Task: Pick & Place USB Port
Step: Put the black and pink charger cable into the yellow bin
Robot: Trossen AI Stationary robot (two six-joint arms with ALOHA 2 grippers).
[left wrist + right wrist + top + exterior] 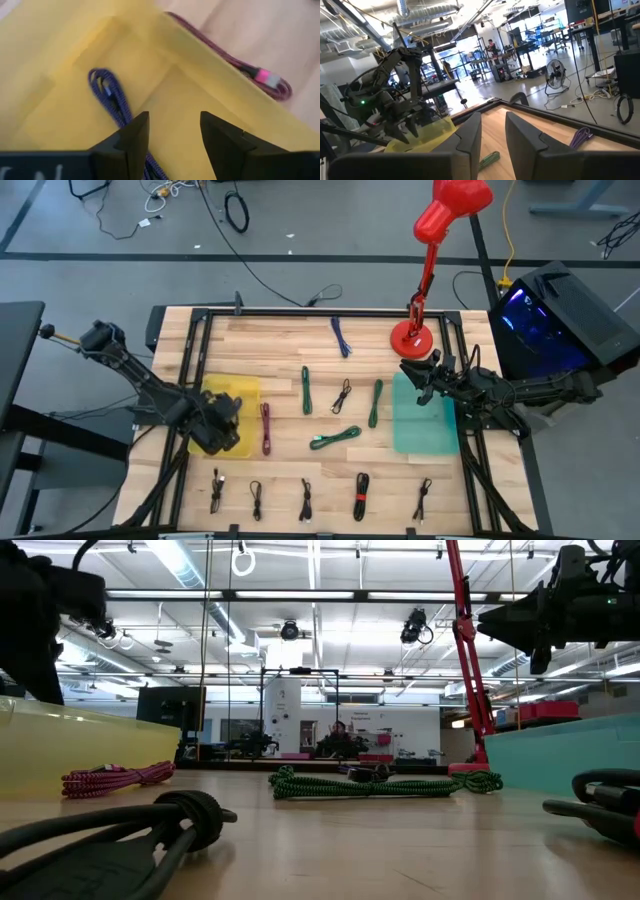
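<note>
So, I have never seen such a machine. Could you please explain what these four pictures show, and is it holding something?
It is a robot with two dark arms at a wooden table. One picture looks down from above, one looks level across the tabletop, and two come from cameras on the wrists. Coiled cables lie in rows, among them a green cable and a magenta cable. A red lamp stands at the back. The left gripper hangs over the yellow bin with fingers apart; a purple cable lies in the bin under it, so nothing is held. The right gripper waits over the teal bin, empty.
</note>
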